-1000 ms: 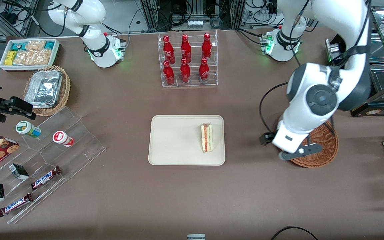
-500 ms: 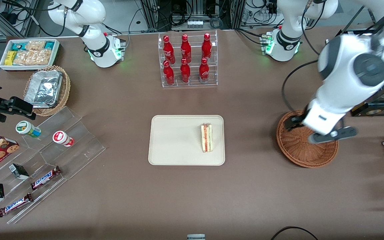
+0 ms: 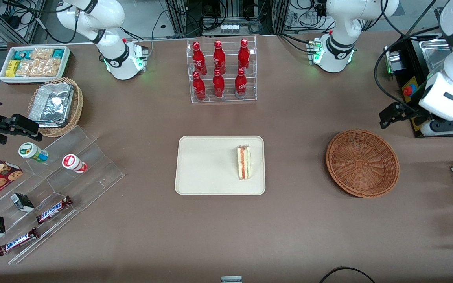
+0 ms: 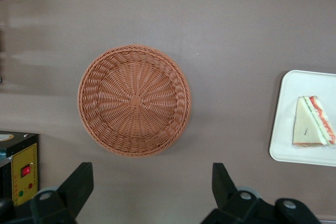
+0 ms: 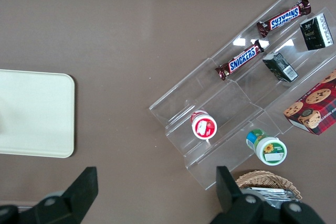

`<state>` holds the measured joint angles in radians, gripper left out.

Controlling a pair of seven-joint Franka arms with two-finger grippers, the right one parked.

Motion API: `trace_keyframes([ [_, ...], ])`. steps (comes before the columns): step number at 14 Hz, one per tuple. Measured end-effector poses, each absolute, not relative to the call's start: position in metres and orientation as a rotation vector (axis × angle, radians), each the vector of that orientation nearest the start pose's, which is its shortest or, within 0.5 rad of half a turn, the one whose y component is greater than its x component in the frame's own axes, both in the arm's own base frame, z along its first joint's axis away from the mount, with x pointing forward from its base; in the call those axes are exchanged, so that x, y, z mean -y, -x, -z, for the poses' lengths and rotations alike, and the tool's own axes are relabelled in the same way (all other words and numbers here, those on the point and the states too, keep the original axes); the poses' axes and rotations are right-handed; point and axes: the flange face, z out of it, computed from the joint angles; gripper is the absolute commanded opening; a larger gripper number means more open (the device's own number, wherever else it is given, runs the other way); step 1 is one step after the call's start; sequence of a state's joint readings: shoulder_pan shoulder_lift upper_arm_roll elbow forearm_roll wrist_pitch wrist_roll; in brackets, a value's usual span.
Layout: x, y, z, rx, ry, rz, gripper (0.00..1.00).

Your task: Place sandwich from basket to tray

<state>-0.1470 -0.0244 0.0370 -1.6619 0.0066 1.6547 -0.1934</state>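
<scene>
Lying on the tray [image 3: 210, 184], the sandwich [image 3: 244, 162] looks delivered (nothing seems left); the basket [image 3: 362, 163] sits empty on the bench [image 3: 289, 228], the gripper [image 4: 149, 195] wide open above it, holding nothing.

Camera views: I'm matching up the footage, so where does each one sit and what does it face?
Front view: high, looking down on the table; gripper raised above the basket.
Left wrist view: looks down past its open fingers at basket and sandwich.
Right wrist view: looks down at tray and snack rack.
Front and left wrist views share the basket, sandwich and tray.
</scene>
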Motion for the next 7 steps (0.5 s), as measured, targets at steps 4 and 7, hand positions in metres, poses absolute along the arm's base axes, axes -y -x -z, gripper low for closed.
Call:
trace_keyframes([
  [4, 0.0542, -0.5448, -0.6066, 0.113, 3.134, 0.004, 1.0],
  [7, 0.0518, -0.543, -0.604, 0.111, 3.131, -0.03, 1.0],
])
